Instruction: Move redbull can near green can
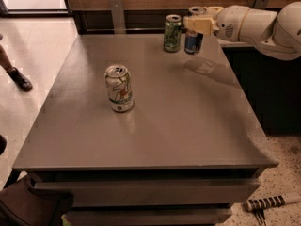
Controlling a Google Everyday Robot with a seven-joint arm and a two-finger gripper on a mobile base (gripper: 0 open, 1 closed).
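Observation:
The redbull can [192, 40], slim and blue with a silver top, is held upright above the far right part of the grey table [155, 126], just right of the green can [172, 33]. The two cans are a small gap apart. My gripper [198, 23] reaches in from the right on a white arm and its pale fingers [199, 25] are around the upper part of the redbull can.
A white-silver can with a green-red logo [119, 88] stands left of the table's middle. A wooden wall runs behind the table. A person's foot [19, 78] is on the floor at the left. A striped tool [270, 202] lies on the floor at bottom right.

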